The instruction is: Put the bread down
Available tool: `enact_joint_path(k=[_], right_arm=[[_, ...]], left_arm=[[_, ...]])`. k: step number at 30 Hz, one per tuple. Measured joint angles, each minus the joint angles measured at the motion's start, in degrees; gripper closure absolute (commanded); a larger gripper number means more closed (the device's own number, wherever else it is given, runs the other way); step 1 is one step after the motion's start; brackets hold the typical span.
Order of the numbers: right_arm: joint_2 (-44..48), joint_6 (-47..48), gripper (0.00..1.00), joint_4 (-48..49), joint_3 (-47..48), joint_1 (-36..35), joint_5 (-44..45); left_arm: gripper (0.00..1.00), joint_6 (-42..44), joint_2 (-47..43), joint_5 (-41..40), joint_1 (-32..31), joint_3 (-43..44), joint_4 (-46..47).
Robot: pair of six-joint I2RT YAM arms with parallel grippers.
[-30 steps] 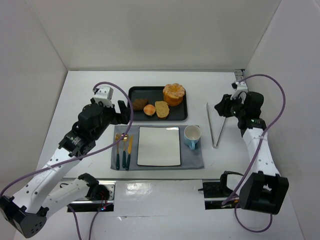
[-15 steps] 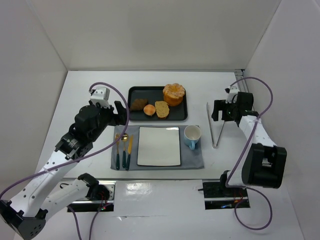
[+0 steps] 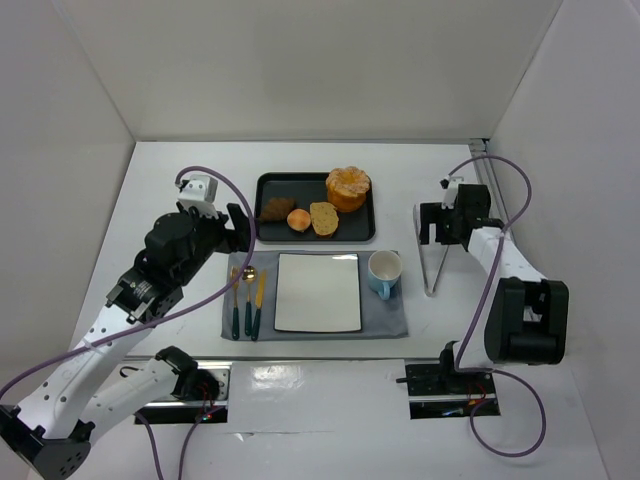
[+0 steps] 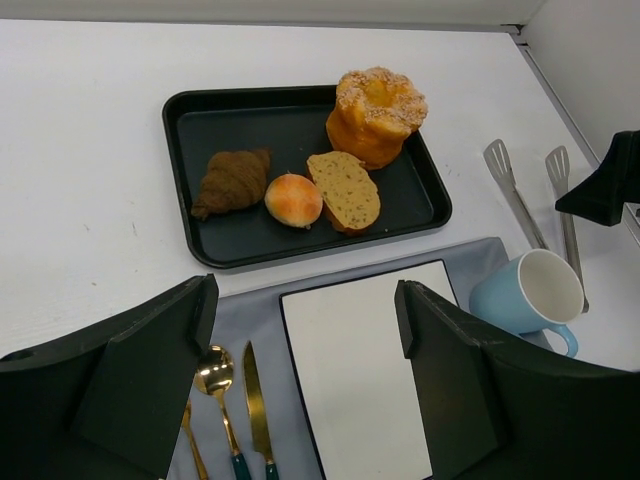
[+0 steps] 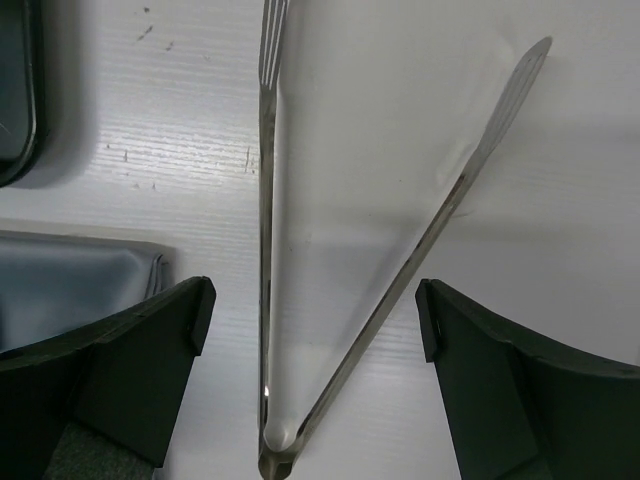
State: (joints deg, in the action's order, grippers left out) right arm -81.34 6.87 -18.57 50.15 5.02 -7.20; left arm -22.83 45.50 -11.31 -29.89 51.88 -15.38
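The bread (image 3: pixel 348 187) is a round, golden-orange loaf with a pale cracked top. It stands in the far right corner of the black tray (image 3: pixel 296 189), and the left wrist view shows the loaf (image 4: pixel 376 115) and the tray (image 4: pixel 250 125) too. My left gripper (image 3: pixel 241 226) hovers open and empty at the tray's near left, its gripper (image 4: pixel 305 305) left of the white plate (image 4: pixel 365 370). My right gripper (image 3: pixel 429 222) is open at the right. There the gripper (image 5: pixel 315 305) straddles the steel tongs (image 5: pixel 265 250) that lie on the table.
A dark croissant (image 3: pixel 279 208), a small orange bun (image 3: pixel 298 219) and a tan bread slice (image 3: pixel 323 218) share the tray. A grey mat (image 3: pixel 385 318) carries the plate (image 3: pixel 318 292), a blue cup (image 3: pixel 384 270) and gold cutlery (image 3: pixel 247 300). The tongs (image 3: pixel 424 255) lie right of the cup.
My right gripper has opened and come down over the tongs. The left arm has drawn back slightly to the left. The bread has not moved.
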Motion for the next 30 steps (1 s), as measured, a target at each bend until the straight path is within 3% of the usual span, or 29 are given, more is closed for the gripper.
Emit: enact_joint_path(k=[3, 14, 30], right_arm=[[2.2, -0.7, 0.00, 0.2, 0.0, 0.0, 0.6], [8.7, -1.8, 0.00, 1.1, -3.3, -0.3, 1.6], [2.2, -7.3, 0.00, 0.9, -3.3, -0.3, 3.7]], left_arm=[[0.10, 0.0, 0.0, 0.3, 0.0, 0.0, 0.0], [0.10, 0.0, 0.2, 0.7, 0.0, 0.0, 0.0], [0.09, 0.0, 0.5, 0.8, 0.0, 0.0, 0.0]])
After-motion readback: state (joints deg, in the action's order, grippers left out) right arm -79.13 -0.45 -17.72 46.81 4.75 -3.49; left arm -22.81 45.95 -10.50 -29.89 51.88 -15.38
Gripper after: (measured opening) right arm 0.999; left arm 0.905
